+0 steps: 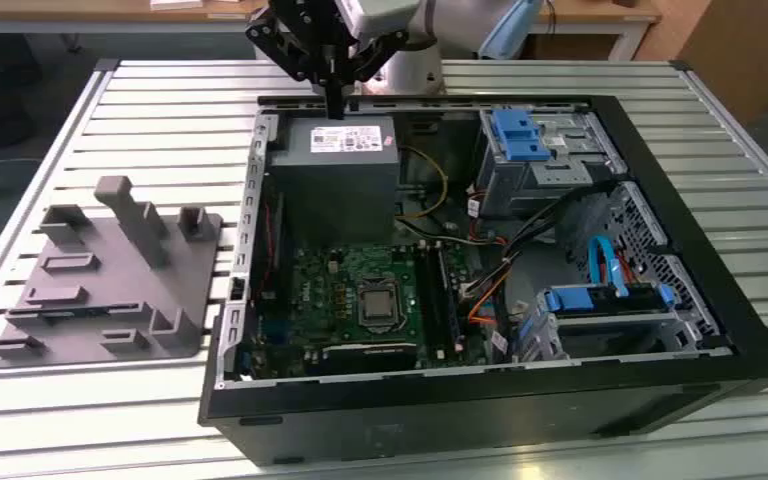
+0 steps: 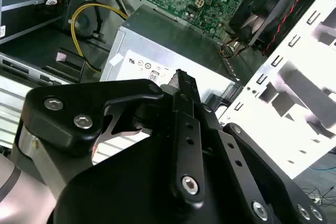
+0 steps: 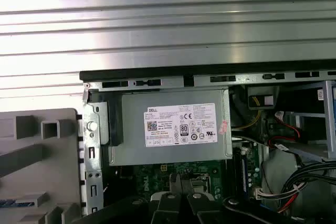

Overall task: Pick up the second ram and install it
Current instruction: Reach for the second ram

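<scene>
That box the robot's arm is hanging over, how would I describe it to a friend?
Start at the open black computer case on the slatted metal table. At its end nearest the robot's gripper sits the power supply, a plain grey metal box. Its white label sets it apart from the green board and the blue-tabbed drive cage beside it.

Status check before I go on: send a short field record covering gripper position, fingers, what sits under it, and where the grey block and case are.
gripper: hovers over the grey metal power supply box
fingers: shut, nothing visible between them
case: open black computer case lying on the slatted metal table
board: green motherboard exposed inside the case, nearer the camera than the power supply
block: grey moulded plastic block on the table, at the exterior view's left of the case, apart from the gripper
</scene>
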